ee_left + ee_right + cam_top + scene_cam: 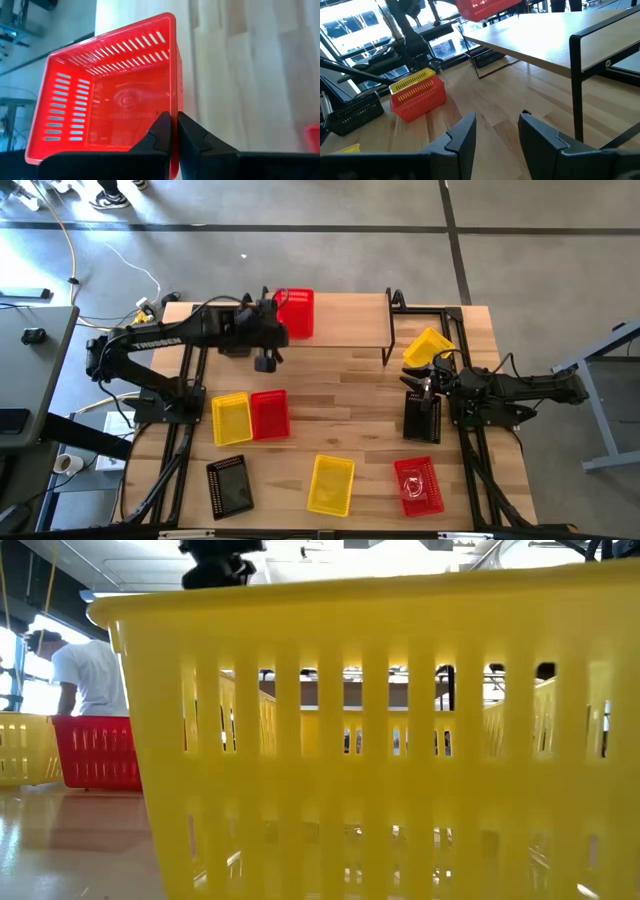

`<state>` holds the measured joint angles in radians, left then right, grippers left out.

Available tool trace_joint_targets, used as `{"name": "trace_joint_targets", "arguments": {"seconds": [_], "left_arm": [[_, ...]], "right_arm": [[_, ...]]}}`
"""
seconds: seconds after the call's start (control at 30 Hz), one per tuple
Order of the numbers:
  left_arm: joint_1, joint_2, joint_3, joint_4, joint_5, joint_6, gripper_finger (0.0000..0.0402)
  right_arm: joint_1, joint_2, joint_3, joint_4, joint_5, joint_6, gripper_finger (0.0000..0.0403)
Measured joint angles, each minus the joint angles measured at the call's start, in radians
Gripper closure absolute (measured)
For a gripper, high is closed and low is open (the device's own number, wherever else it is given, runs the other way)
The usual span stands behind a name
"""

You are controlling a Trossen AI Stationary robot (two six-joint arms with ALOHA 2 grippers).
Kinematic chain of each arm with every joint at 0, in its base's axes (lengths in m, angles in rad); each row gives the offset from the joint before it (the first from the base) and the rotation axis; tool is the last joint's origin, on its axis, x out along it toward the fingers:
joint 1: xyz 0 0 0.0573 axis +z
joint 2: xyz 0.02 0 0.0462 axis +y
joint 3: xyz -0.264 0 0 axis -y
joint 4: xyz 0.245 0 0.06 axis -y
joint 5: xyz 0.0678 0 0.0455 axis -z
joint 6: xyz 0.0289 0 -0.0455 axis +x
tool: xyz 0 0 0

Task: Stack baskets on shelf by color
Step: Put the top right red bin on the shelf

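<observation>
The red basket (107, 95) hung over the left end of the shelf (345, 320), its near wall pinched between the fingers of the left tool (174, 131). That grip on the rim would probably let the arm set it down level where a red pile could start. The shelf stood along the far edge of the counter (350, 430). The wrist view showed the fingers closed on the wall; the overhead view hid them under the arm but showed the basket's place over the plank.

At the right end a yellow basket (428, 346) sat tilted, just beside the right tool (495, 131), whose fingers were apart and held nothing. More baskets lay on the counter. The low view was filled by another yellow basket (400, 740), with a person (85, 675) beyond.
</observation>
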<state>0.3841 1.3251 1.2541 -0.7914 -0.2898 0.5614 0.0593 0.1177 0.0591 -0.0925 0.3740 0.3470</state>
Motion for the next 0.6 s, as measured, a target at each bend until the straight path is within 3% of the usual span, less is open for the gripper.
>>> {"name": "trace_joint_targets", "arguments": {"seconds": [0.47,0.6], "left_arm": [[0.21,0.0,0.0,-0.018,0.257,0.092,0.0401],[0.234,0.003,0.0,-0.026,0.269,0.117,0.0401]], "right_arm": [[0.0,0.0,0.0,0.0,0.0,0.0,0.027],[0.0,0.0,0.0,0.0,0.0,0.0,0.027]]}}
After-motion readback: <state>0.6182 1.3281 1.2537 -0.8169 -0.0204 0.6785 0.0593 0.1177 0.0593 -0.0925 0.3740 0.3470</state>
